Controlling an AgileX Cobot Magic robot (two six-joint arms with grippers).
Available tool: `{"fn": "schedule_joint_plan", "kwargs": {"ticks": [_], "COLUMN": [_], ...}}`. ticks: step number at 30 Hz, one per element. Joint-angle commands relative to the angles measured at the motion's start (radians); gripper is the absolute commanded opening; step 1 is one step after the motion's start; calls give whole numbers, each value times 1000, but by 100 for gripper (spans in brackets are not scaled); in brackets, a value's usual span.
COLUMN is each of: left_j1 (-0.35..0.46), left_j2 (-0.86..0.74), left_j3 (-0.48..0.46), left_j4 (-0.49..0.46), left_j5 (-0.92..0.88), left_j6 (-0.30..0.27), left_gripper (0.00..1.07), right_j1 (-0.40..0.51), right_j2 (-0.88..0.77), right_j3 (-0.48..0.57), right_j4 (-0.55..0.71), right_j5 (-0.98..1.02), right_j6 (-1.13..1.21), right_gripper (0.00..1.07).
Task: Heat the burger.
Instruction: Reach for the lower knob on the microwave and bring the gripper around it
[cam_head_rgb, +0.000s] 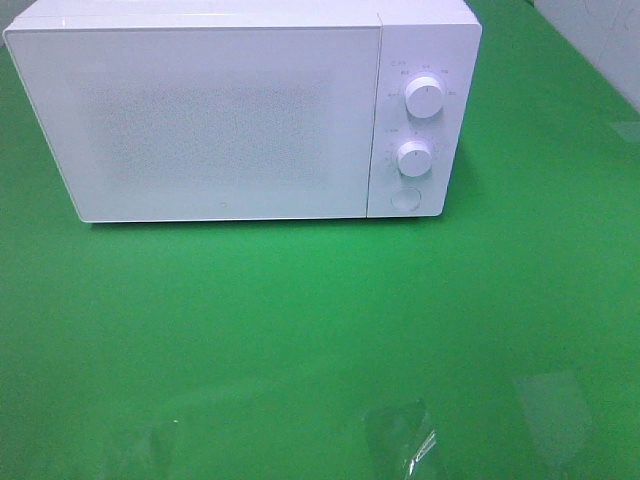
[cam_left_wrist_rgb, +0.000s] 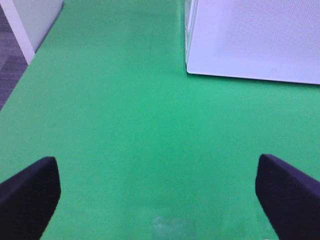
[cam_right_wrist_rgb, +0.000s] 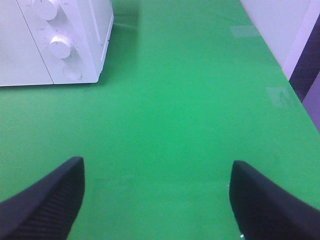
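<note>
Left gripper (cam_left_wrist_rgb: 156, 161) hangs low over the green table (cam_head_rgb: 300, 330), jaws spread wide, its two dark fingers (cam_left_wrist_rgb: 27, 200) far apart with only bare green between them, nothing held. Right gripper (cam_right_wrist_rgb: 157, 164), same story: two dark fingers (cam_right_wrist_rgb: 270, 205) well apart, jaws open, nothing in them.

Counting up: one white microwave (cam_head_rgb: 220, 120) at the far side of the table, one door (cam_head_rgb: 200, 125) and it is shut flat. On the control panel there are two round knobs, upper (cam_head_rgb: 425, 97) and lower (cam_head_rgb: 414, 157), and one round button (cam_head_rgb: 405, 198) beneath them.

Room to move: from the high view a broad stretch of green runs from the microwave's front to the near edge, with a shiny clear patch (cam_head_rgb: 400, 435) close to that edge. The left wrist view shows the microwave's corner ahead and the table's side edge with grey floor (cam_left_wrist_rgb: 10, 65) beyond it. The right wrist view shows the knob end of the microwave ahead, well apart from the fingers, and the table's other side edge against a pale panel (cam_right_wrist_rgb: 295, 30).

And the burger shows in none of the three views, so where it sits, which way it faces and how its long axis lies cannot be told.
</note>
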Motion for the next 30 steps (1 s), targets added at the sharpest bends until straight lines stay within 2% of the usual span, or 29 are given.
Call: {"fn": "schedule_joint_plan", "kwargs": {"ticks": [1,30], "left_j1": [8,8], "left_j2": [-25,-25], "left_j3": [4,4], "left_j4": [-7,-6], "left_j5": [-14,-14], "left_j6": [-9,-8], "left_gripper": [98,98], "right_j1": [-5,-5], "right_j2": [-26,-26], "right_j3": [0,0], "right_j4": [1,1], "right_j5": [-8,-8], "right_j6": [7,7], "right_gripper": [75,75]}}
